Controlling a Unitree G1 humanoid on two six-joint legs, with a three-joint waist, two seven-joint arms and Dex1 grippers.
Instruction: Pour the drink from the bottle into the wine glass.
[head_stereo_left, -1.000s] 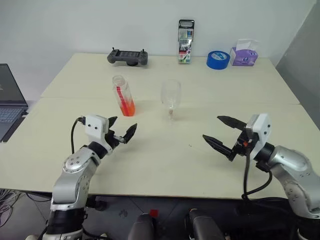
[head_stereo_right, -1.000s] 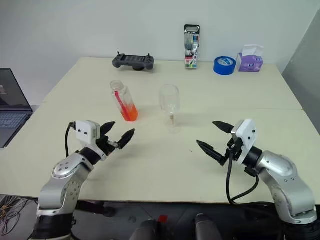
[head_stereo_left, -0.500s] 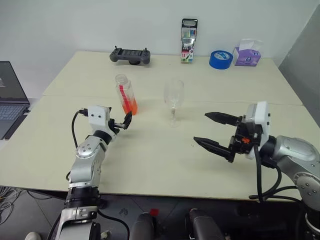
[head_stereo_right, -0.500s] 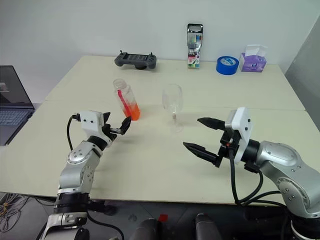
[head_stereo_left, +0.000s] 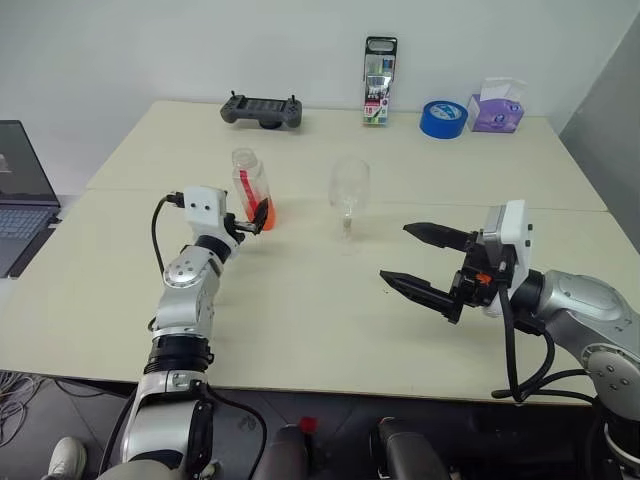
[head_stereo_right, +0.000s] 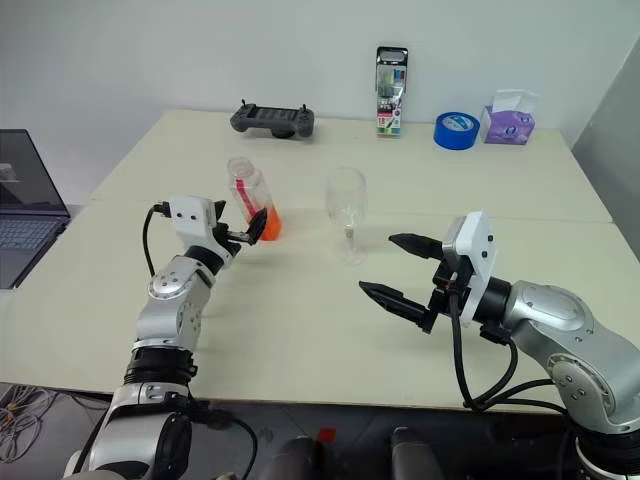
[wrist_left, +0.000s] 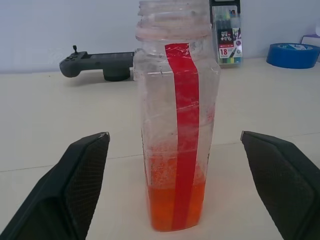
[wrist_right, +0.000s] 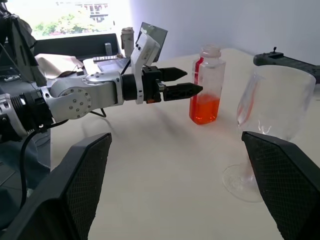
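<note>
The bottle (head_stereo_left: 250, 188) stands upright on the table (head_stereo_left: 300, 300), uncapped, clear with a red strip. The drink (wrist_left: 175, 205), orange-red, fills only its bottom. My left gripper (head_stereo_left: 256, 222) is level and open at the bottle's near side. In the right wrist view its fingertips (wrist_right: 195, 89) stop just short of the bottle (wrist_right: 206, 85) without touching it. The wine glass (head_stereo_left: 349, 190) stands upright and empty to the right of the bottle. My right gripper (head_stereo_left: 396, 252) hovers open, holding nothing, in front of and to the right of the glass.
Along the table's far edge lie a black game controller (head_stereo_left: 260, 110), a tall box of markers (head_stereo_left: 379, 68), a blue tape roll (head_stereo_left: 440, 118) and a purple tissue pack (head_stereo_left: 495, 108). A laptop (head_stereo_left: 18, 190) sits off the table's left side.
My left gripper has moved forward and slightly up, from well short of the bottle to right at it. The right gripper has drifted a little toward the middle. Both stay open.
</note>
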